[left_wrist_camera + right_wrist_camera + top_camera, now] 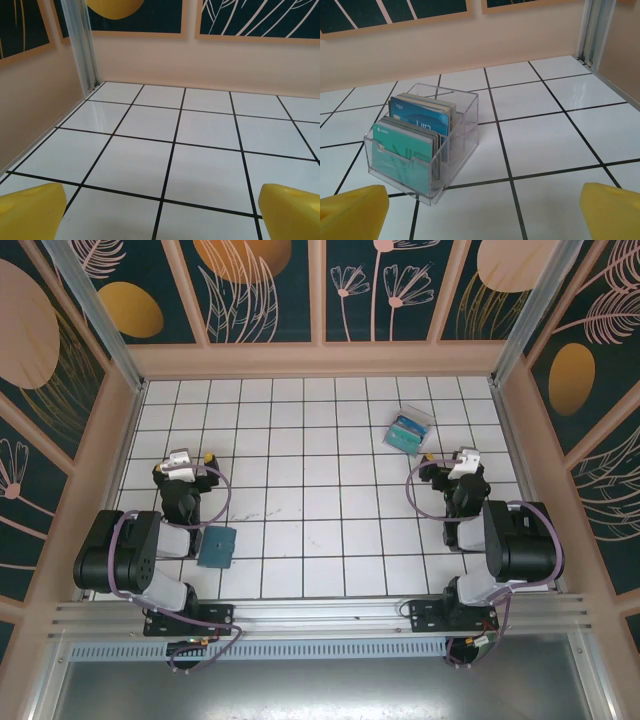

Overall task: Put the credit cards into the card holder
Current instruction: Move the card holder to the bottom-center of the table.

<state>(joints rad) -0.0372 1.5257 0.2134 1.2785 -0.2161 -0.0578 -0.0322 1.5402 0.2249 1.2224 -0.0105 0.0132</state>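
The credit cards [420,119] stand upright in a clear plastic box [465,131]: a teal one in front, a blue one behind, several more between. From above the same cards [408,430] sit at the back right of the tiled table. The card holder [216,547], dark teal and folded flat, lies near the front left beside the left arm's base. My right gripper [482,214] is open, a short way in front of the box, its yellow fingertips [355,210] wide apart. My left gripper [160,215] is open over bare tiles, with the card holder nearer the front edge.
Beige walls enclose the white tiled table [320,490] on three sides, with aluminium posts [85,45] in the back corners. The left gripper [185,457] and the right gripper [462,460] sit low, near the left and right walls, both pointing toward the back.
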